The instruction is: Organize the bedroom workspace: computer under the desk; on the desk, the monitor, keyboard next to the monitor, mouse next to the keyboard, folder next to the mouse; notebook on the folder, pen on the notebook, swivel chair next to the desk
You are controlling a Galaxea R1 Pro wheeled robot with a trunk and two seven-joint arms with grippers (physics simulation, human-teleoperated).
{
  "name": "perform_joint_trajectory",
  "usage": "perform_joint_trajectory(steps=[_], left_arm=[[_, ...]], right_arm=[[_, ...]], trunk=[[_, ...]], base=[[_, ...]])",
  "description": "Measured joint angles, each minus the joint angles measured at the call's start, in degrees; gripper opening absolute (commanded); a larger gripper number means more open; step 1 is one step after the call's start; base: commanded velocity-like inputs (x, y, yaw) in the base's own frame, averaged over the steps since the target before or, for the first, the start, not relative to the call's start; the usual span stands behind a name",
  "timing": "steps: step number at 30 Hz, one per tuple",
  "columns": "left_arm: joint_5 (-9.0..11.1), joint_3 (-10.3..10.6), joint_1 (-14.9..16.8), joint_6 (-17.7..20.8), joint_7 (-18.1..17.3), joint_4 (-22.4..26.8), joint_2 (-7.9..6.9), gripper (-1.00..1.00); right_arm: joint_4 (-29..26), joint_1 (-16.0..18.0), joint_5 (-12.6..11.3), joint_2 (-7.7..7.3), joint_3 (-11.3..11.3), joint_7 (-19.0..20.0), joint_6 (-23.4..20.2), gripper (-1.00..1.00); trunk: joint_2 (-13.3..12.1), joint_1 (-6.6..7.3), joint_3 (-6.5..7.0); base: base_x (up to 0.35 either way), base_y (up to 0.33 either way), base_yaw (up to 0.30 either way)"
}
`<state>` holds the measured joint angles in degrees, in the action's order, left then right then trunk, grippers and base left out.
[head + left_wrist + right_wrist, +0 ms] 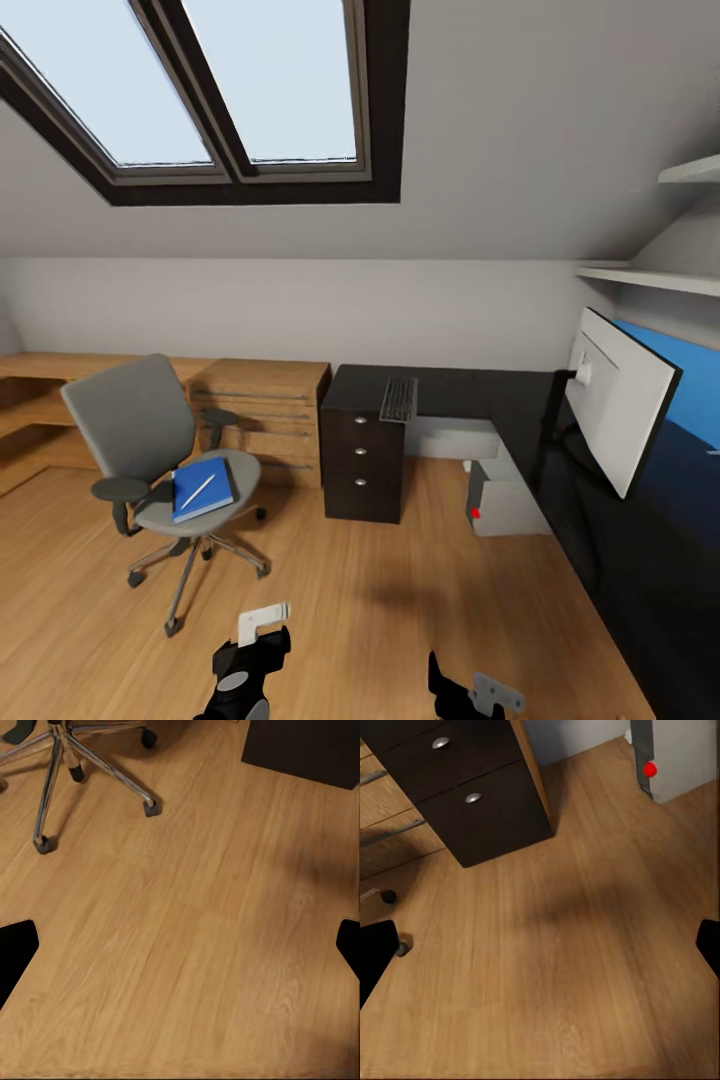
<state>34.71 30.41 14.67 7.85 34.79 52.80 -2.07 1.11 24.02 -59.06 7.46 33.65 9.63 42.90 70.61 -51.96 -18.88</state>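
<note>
On the swivel chair [160, 440] seat the folder [203, 489] lies, the pen [197, 491] on it, well apart from the desk [470, 392]; both claws, the left claw [180, 945] and the right claw [540, 945], are held wide and empty; the seat is best approached squarely before a claw is lowered.

Counting what I see from my head camera: one swivel chair [150, 440], carrying one blue folder [203, 490] and one pen [197, 491]. One black desk [600, 530] holds one monitor [620, 400] and one keyboard [399, 399]. One computer [500, 495] sits beneath it. Three drawers [361, 450] front the desk's end. Two skylights [200, 80] overhead. Two wall shelves [650, 275]. My two grippers, left [250, 655] and right [470, 695].
</note>
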Motion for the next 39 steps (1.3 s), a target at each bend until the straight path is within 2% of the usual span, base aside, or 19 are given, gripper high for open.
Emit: perform_joint_trajectory(steps=[10, 24, 39], left_arm=[[-0.04, 0.03, 0.0, -0.01, 0.12, -0.02, 0.1, 1.0], [-0.04, 0.09, 0.0, -0.02, 0.15, -0.01, 0.12, 1.0], [-0.11, 0.09, 0.01, -0.02, 0.19, -0.07, 0.12, 1.0]], right_arm=[[0.0, 0.0, 0.0, -0.08, -0.01, 0.0, 0.02, 1.0], [0.0, 0.0, 0.0, -0.02, 0.07, -0.01, 0.01, 1.0], [0.0, 0.0, 0.0, -0.01, 0.01, -0.01, 0.01, 1.0]], trunk=[[-4.01, 2.2, 1.8], [-9.63, 5.28, 4.32], [-9.65, 5.29, 4.32]], base=[[-0.343, -0.05, -0.072], [-0.313, -0.198, -0.072], [-0.282, -0.243, 0.0]])
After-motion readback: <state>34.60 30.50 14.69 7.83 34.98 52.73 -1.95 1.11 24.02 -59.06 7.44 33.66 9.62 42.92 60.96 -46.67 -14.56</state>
